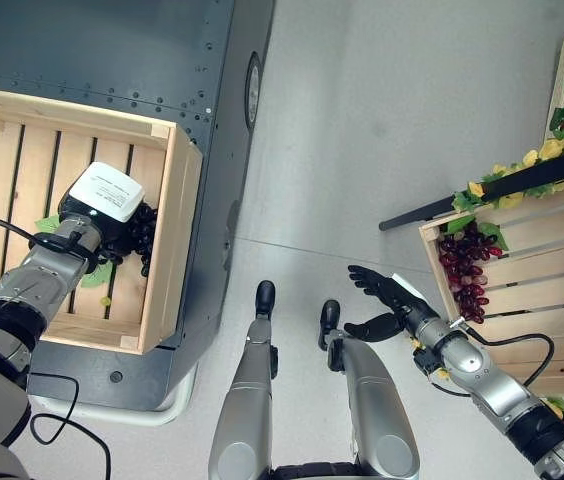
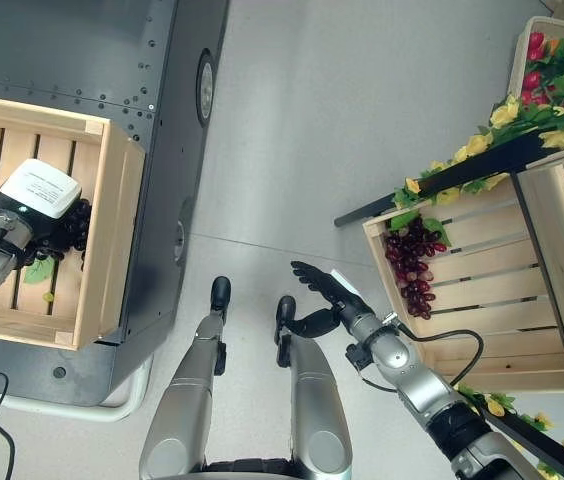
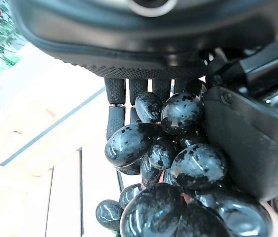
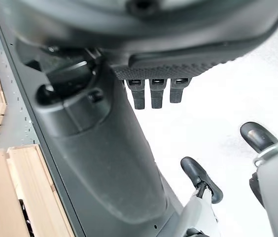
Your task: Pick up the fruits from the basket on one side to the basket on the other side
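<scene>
- Left hand (image 1: 102, 215) inside left wooden crate (image 1: 170, 250), fingers curled round dark grape bunch (image 3: 173, 163).
- Right hand (image 1: 387, 300) over floor (image 1: 382, 120), fingers spread, holding nothing.
- Red grape bunch (image 1: 467, 265) lying in right crate (image 1: 542, 280).

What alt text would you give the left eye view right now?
The left hand is shut on a bunch of dark grapes inside the wooden crate on the left. The right hand hangs open over the floor beside a right-side crate holding red grapes.
</scene>
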